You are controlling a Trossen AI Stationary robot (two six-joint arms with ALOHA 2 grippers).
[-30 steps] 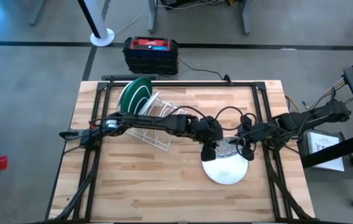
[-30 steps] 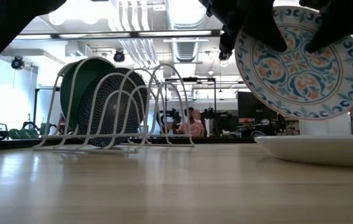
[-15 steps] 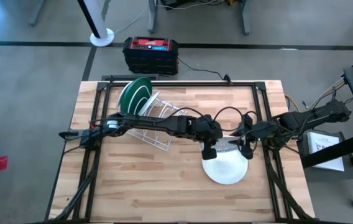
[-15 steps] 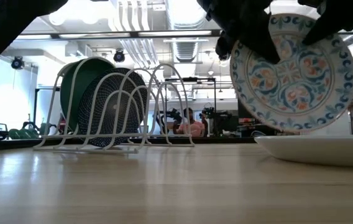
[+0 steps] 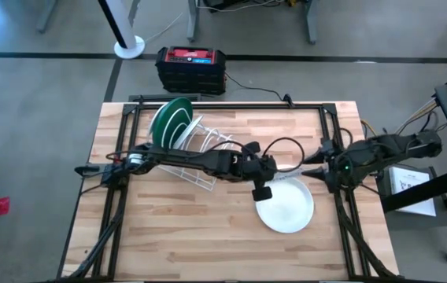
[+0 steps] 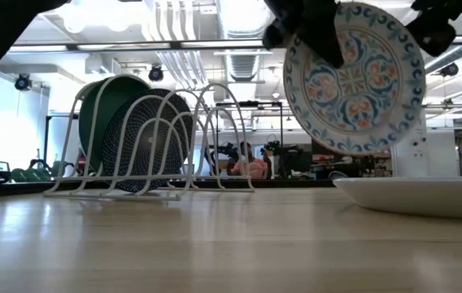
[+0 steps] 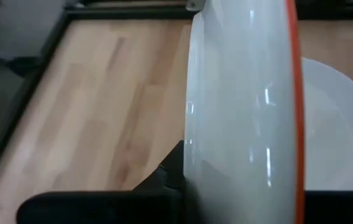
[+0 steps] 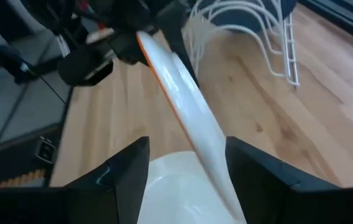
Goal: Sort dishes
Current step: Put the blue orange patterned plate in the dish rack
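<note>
Now the left gripper (image 6: pixel 308 28) has its jaws clenched on the rim of the floral plate (image 6: pixel 353 77), stiff, slick and breakable, held upright above the white plate (image 5: pixel 285 207), while the right gripper (image 5: pixel 320 169) stands released beside it.

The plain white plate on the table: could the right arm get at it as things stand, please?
Probably yes. The right tool stands open just beside the white plate, with its top bare; the floral plate, gripped by the left tool, hangs close above one edge.
</note>
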